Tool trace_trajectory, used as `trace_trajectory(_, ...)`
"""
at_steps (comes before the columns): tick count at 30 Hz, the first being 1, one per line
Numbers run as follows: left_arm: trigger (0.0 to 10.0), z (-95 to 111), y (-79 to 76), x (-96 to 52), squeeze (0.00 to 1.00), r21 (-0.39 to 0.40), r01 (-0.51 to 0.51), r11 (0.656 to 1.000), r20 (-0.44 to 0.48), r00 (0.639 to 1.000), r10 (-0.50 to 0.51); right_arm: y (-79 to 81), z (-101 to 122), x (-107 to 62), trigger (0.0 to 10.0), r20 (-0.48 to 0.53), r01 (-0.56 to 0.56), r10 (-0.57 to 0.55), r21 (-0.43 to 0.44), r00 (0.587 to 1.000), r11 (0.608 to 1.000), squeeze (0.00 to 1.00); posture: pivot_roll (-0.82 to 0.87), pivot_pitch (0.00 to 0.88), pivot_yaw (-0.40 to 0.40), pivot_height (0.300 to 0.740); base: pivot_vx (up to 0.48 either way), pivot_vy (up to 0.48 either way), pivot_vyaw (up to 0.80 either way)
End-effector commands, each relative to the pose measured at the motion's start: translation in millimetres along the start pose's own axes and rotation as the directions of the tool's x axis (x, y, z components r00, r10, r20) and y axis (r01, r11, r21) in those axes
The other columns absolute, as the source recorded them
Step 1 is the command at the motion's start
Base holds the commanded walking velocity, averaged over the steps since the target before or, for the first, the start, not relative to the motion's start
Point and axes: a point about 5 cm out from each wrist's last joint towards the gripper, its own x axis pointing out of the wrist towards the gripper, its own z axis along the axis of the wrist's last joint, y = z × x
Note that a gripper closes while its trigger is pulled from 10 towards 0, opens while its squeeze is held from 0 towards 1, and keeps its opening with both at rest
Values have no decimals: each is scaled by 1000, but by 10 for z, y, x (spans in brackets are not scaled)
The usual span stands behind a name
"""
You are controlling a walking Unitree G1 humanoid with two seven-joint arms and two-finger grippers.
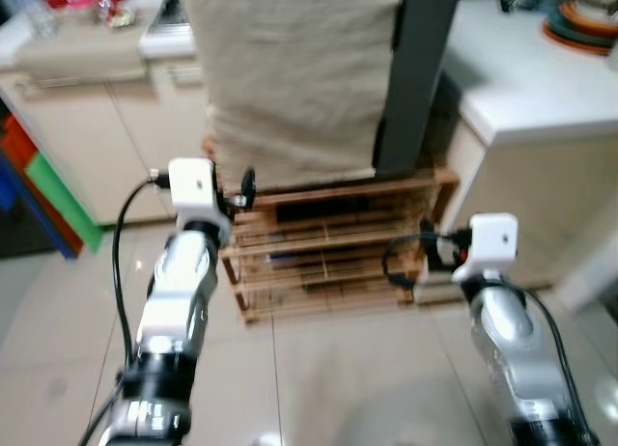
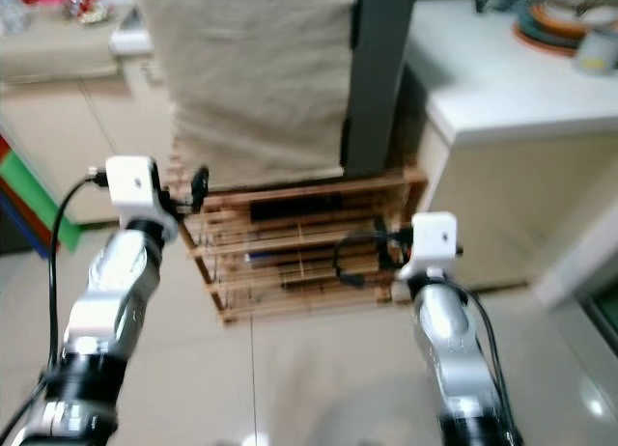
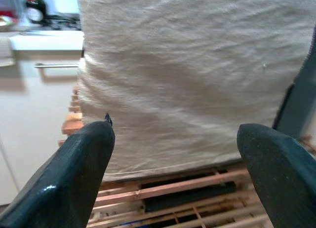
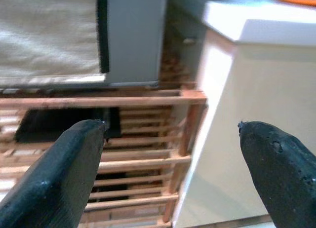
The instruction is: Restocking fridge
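Pale glossy floor tiles (image 1: 319, 369) run underfoot; head views slightly blurred.

Nearest: both silver arms raised forward, nothing held. Left gripper (image 3: 175, 154) fingers spread wide, aimed at the cloth-draped unit. Right gripper (image 4: 170, 161) also spread wide, aimed lower, at the gap between the rack and the counter.

Just beyond the arms: a low wooden slatted rack (image 1: 328, 243) standing on the floor, dark flat items on its shelves, not identifiable.

On top of the rack: a tall box-like body, dark grey side panel (image 1: 415, 69), front covered by a beige woven cloth (image 1: 290, 69) that hangs down to the rack's top edge. Judged to be the fridge; door, handle and hinge side are hidden by the cloth. No stock to load can be made out near the grippers.

Right of it, close alongside: white counter (image 1: 541, 79) with stacked plates (image 1: 579, 21) at the far end. Far left: cream cabinets (image 1: 87, 137) with clutter on top.

Handling, as judgement: cloth is soft and light, will bunch and slip between the fingers; pinch it at the lower hem or a side edge and lift it clear. The fridge is rigid and heavy and sits on a light rack, so a hard pull on the door could rock it. Take the door at its free vertical edge, which I would look for nearest the dark panel, once it is uncovered.
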Motion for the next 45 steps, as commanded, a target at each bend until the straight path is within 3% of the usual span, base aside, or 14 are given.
trace_trajectory(1, 10000, -26, 145, -2, 0, 16, -47, 999, -30, 998, 47, 61, 58, 1, 10000, 35, -7, 7, 10, 999, 1000, 0, -75, 0, 64, 740, 0, 480, -725)
trace_trajectory(18, 10000, -126, 289, 17, 0, 32, -83, 996, -88, 992, 86, 26, 110, -77, 10000, 80, 35, -38, 29, 996, 999, 0, -81, 0, 78, 740, 0, 480, -725)
trace_trajectory(29, 10000, -114, 377, -10, 0, 48, -100, 994, -63, 993, 103, 10, 132, -71, 10000, 92, 43, -46, 30, 995, 999, 0, -76, 0, 73, 740, 0, 480, -721)
trace_trajectory(39, 10000, -100, 252, -32, 0, 69, -35, 997, -38, 999, 37, 14, 159, -71, 10000, 103, 43, -46, 29, 994, 999, 0, -79, 0, 72, 740, 0, 480, -718)
trace_trajectory(43, 10000, -155, 292, -30, 0, 43, -88, 995, -106, 990, 93, 35, 177, -68, 10000, 110, 38, -41, 28, 993, 999, 0, -78, 0, 69, 740, 0, 480, -716)
trace_trajectory(45, 10000, -84, 276, -10, 0, 23, -81, 996, -75, 994, 83, 44, 196, -63, 10000, 116, 30, -32, 23, 993, 999, 0, -78, 0, 67, 740, 0, 480, -706)
